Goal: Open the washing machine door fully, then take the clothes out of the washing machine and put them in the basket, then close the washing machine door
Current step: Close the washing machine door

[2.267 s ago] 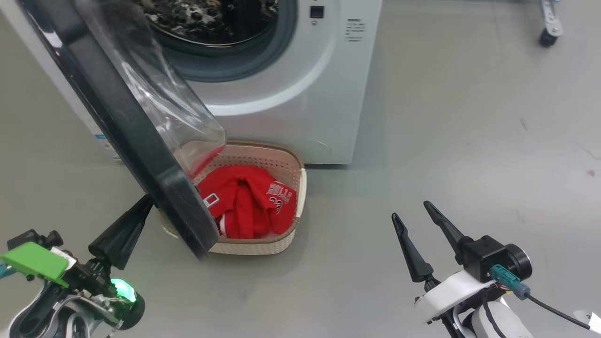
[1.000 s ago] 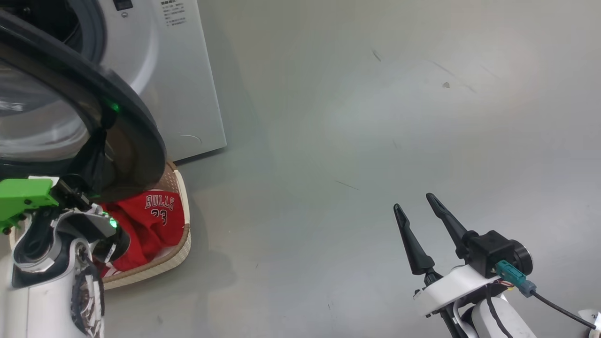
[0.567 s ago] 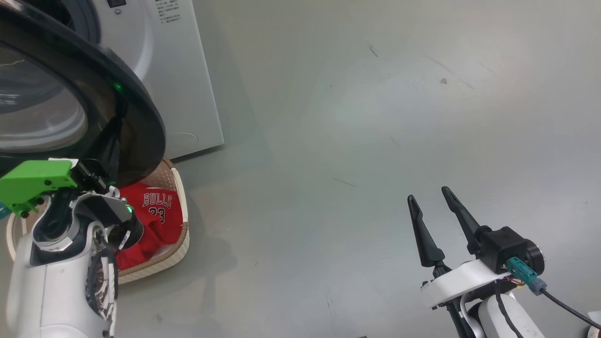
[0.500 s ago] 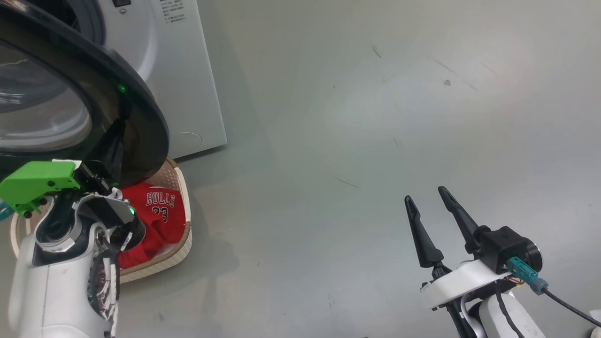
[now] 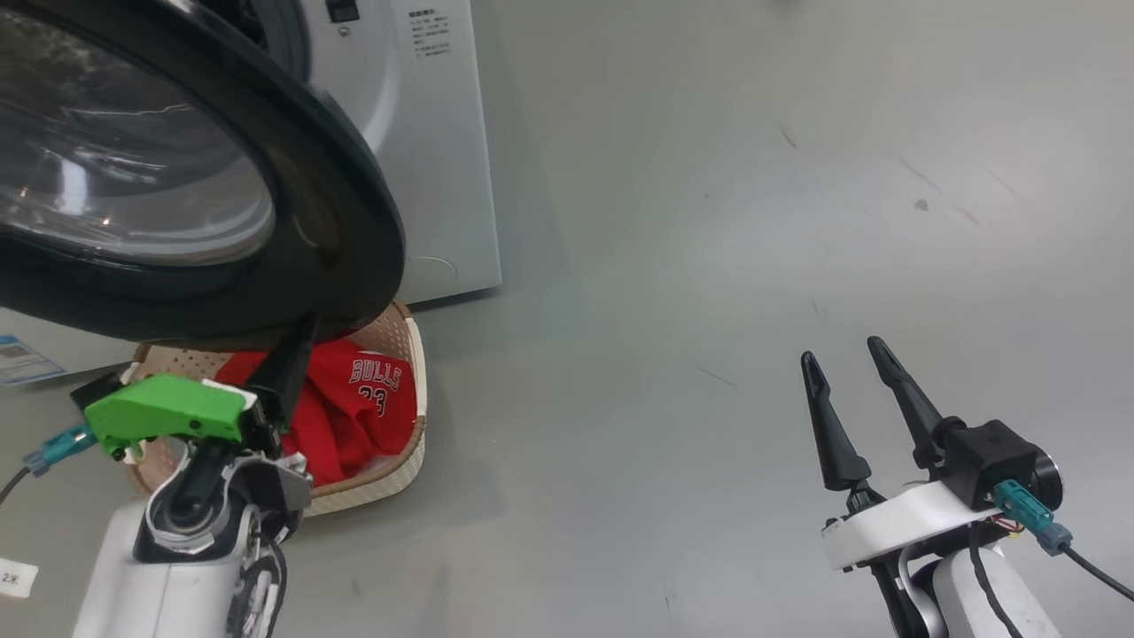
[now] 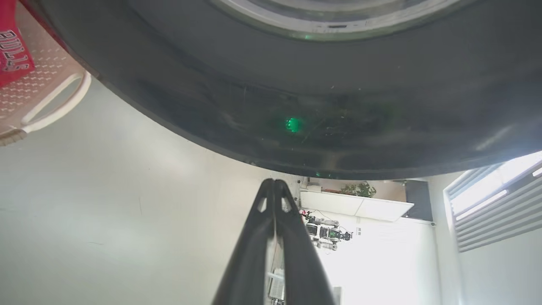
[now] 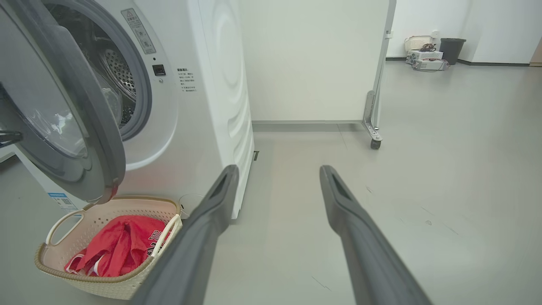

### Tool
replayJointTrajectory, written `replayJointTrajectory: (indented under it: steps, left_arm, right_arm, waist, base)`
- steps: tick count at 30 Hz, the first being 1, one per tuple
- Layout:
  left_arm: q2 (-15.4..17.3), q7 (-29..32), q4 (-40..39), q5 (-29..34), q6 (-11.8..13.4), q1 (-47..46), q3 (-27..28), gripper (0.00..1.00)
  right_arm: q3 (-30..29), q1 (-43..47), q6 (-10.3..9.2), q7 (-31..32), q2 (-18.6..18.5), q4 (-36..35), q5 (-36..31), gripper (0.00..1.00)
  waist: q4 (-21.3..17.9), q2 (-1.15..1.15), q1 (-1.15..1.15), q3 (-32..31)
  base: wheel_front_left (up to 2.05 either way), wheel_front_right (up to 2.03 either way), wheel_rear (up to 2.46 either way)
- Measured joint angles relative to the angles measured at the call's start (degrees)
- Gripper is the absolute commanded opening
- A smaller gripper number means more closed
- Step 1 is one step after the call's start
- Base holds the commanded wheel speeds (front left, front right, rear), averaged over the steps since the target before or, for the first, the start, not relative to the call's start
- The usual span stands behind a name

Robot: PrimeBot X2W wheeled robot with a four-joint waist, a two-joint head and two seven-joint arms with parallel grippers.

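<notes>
The washing machine door [image 5: 345, 230], black-rimmed with a glass bowl, stands part-way open in front of the white washing machine [image 5: 425, 133]. My left gripper [image 5: 306, 323] is shut and empty, its tips just under the door's lower rim [image 6: 296, 106]; whether they touch it I cannot tell. Below the door, the cream basket [image 5: 415, 399] holds the red clothes [image 5: 354, 408] with "BULLS" lettering. My right gripper [image 5: 842, 350] hangs open and empty over bare floor, far to the right. In the right wrist view the steel drum [image 7: 120, 72] shows behind the door [image 7: 91, 127], with the basket [image 7: 106, 281] and clothes [image 7: 114, 248] below it.
Grey floor stretches to the right of the machine. A white panel on a castor leg [image 7: 374, 127] stands behind the machine's right side. A dark bin [image 7: 451, 50] and boxes sit at the far wall.
The head camera has turned, shifting the whole picture. The door has swung towards the machine and now shows its outer face. My left fingers have slid from that face down to its lower rim.
</notes>
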Motion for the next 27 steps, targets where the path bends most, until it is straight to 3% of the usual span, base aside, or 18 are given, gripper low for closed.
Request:
replayJointTrajectory:
  steps: [6, 9, 22, 27]
  left_arm:
    - [5.06, -0.76, -0.62, 12.47, -4.70, 3.96, -6.43, 0.00]
    - [6.94, -2.76, -1.15, 17.27, -5.70, 5.90, -8.14, 0.00]
    - [14.83, -18.96, -5.56, 41.92, -6.34, 10.89, -13.45, 0.00]
    - [16.05, -25.70, -6.79, 48.93, -6.34, 12.90, -14.24, 0.00]
  right_arm:
    - [-0.44, 0.91, 0.01, 0.00, -0.68, -0.38, -0.57, 1.00]
    - [-0.46, 1.05, 0.01, 0.00, -0.96, -0.53, -0.93, 1.00]
    - [-0.11, 2.38, 0.08, 0.00, -0.99, -1.57, -1.46, 1.00]
    - [0.79, 2.80, 0.51, 0.00, -0.94, -1.62, -1.47, 1.00]
  waist:
    - [3.36, 0.00, 0.00, -1.88]
    - [5.07, 0.00, 0.00, -2.91]
    - [11.67, 0.00, 0.00, -6.55]
    - [12.99, 0.00, 0.00, -7.37]
  base:
    - [0.00, 0.00, 0.00]
    - [0.00, 0.00, 0.00]
    - [0.00, 0.00, 0.00]
    - [0.00, 0.00, 0.00]
